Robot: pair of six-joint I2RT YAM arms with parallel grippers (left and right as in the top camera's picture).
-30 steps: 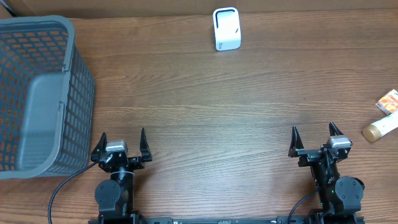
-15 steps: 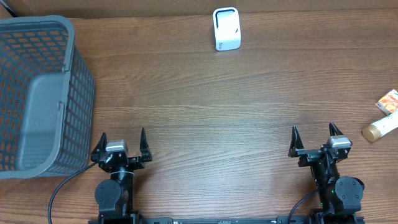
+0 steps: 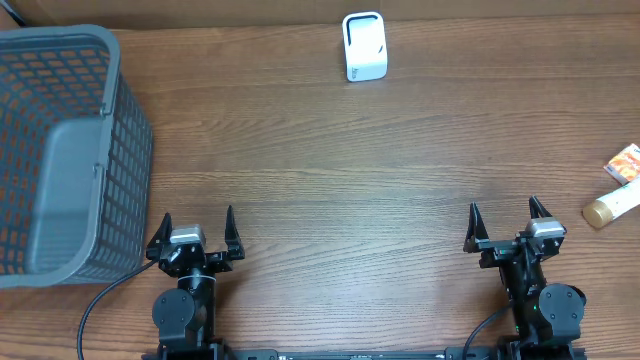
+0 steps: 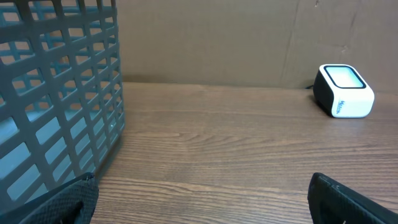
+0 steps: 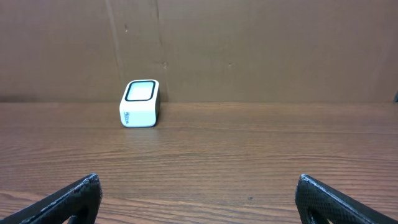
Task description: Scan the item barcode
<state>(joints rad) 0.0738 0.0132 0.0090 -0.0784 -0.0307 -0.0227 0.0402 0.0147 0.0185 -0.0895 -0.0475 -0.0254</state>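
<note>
- I have the left pincer (image 3: 197, 216) released, jaws wide, nothing between them
- right pincer (image 3: 503, 206) also released and empty
- white scanner (image 3: 364, 46) stands on the surface (image 3: 330, 170), well ahead of both pincers and between their lines
- tube with tan cap (image 3: 612, 207) lies to the right of my right pincer, clear of it
- orange packet (image 3: 626, 163) is near the tube, further ahead
- grey basket (image 3: 60, 150) sits ahead-left of the left pincer

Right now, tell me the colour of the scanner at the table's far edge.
White scanner with a dark-rimmed window; right wrist view shows it best.
</note>
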